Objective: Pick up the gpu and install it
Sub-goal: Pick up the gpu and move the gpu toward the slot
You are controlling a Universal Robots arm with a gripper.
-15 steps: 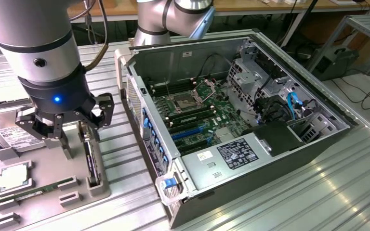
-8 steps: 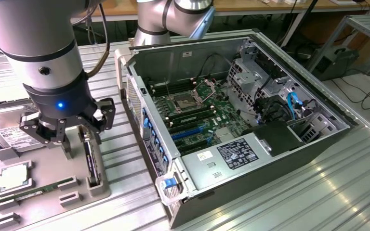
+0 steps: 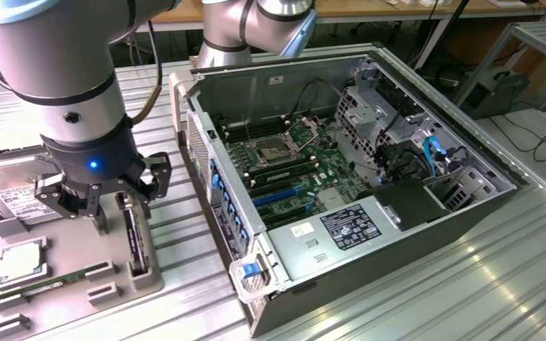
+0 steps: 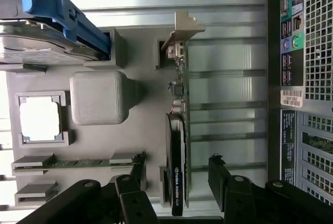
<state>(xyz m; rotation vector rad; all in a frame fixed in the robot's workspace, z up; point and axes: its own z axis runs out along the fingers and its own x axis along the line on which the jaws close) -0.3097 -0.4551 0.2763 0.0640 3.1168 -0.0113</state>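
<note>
1. At the exterior view's left, a silver hard drive (image 3: 9, 193) with a white label lies at the far corner of a grey holder tray (image 3: 74, 302) on the ribbed metal bench (image 3: 443, 298). In the wrist view the drive (image 4: 36, 47) carries a blue clip.
2. Nearer the camera on the tray sit a square processor (image 3: 22, 259) in its pocket and a slim green memory stick (image 3: 57, 280) in a slot; the wrist view shows both, the processor (image 4: 39, 120) and the stick (image 4: 78, 162).
3. Next comes the gripper (image 3: 121, 206), hanging low over the tray on the grey arm (image 3: 65, 64). Its jaws are spread wide and hold nothing.
4. The gpu (image 3: 133, 238) stands on edge in a tray slot, directly beneath the gripper. In the wrist view the gpu (image 4: 178, 146) lies between the black fingers (image 4: 222, 180) of the gripper (image 4: 177, 161), one on each side of it, with a clear gap on both sides. Its silver end bracket (image 4: 183, 29) is at the end away from the fingers.
5. To the exterior view's right of the tray, the computer case (image 3: 463, 213) lies open on the bench, its green motherboard (image 3: 292, 170) exposed. The wrist view shows the rear panel of the case (image 4: 307, 78) just beside the tray.
</note>
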